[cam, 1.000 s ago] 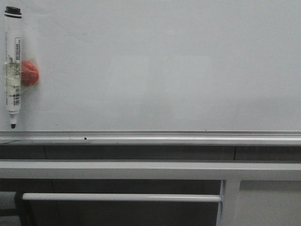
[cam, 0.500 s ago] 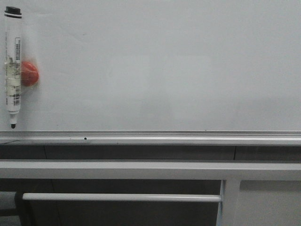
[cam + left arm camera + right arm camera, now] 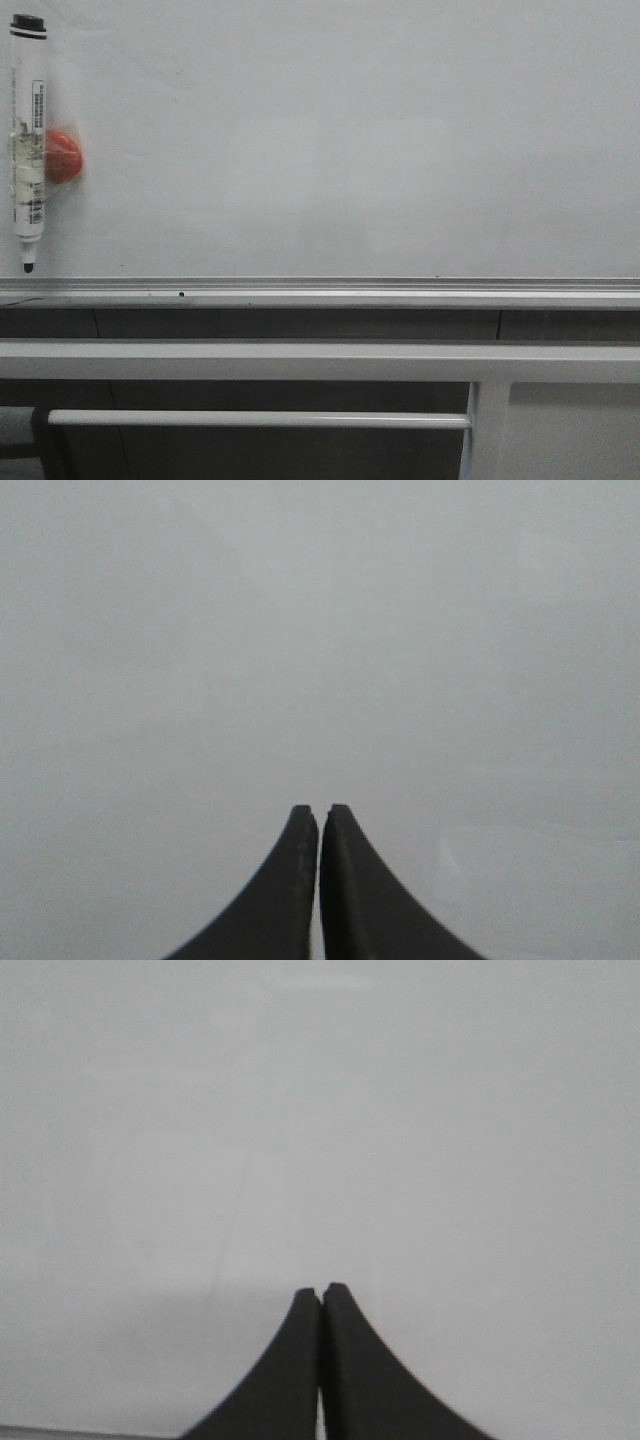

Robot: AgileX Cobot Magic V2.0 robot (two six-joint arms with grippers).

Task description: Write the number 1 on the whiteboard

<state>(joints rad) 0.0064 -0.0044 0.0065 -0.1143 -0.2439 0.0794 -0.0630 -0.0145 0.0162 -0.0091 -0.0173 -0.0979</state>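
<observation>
The whiteboard (image 3: 350,140) is a pale grey-white glossy board that fills most of the front view, with a silver bottom rail (image 3: 320,292). No black stroke of the number 1 shows on it. A white marker pen (image 3: 28,140) with a black cap on top and a black tip hangs upright at the board's far left, held by a red magnet (image 3: 62,157). My left gripper (image 3: 320,808) is shut and empty, facing plain board (image 3: 320,630). My right gripper (image 3: 320,1287) is shut and empty, facing plain board (image 3: 320,1110). Neither gripper shows in the front view.
Grey frame bars (image 3: 320,360) run below the rail, with a lower crossbar (image 3: 260,419) and an upright post (image 3: 485,430) at the right.
</observation>
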